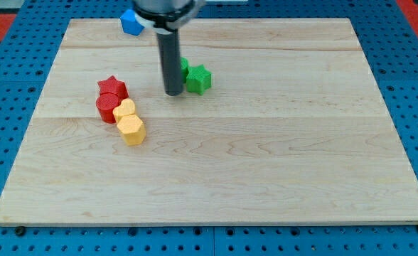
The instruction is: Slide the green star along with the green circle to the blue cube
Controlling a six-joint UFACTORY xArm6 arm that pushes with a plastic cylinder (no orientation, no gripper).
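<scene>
The green star (pixel 198 78) lies on the wooden board (pixel 266 156) a little above the middle. A second green block, the green circle (pixel 184 69), sits just to the star's upper left, mostly hidden behind my rod. My tip (pixel 174 93) rests on the board just to the left of the green star, close beside both green blocks. The blue cube (pixel 131 22) sits at the board's top edge, up and to the left of my tip, partly hidden by the arm.
A red star (pixel 113 88) and a red cylinder (pixel 108 107) sit at the left of the board. A yellow heart-like block (pixel 125 109) and a yellow block (pixel 131 129) lie just right of and below them. A blue pegboard (pixel 415 85) surrounds the board.
</scene>
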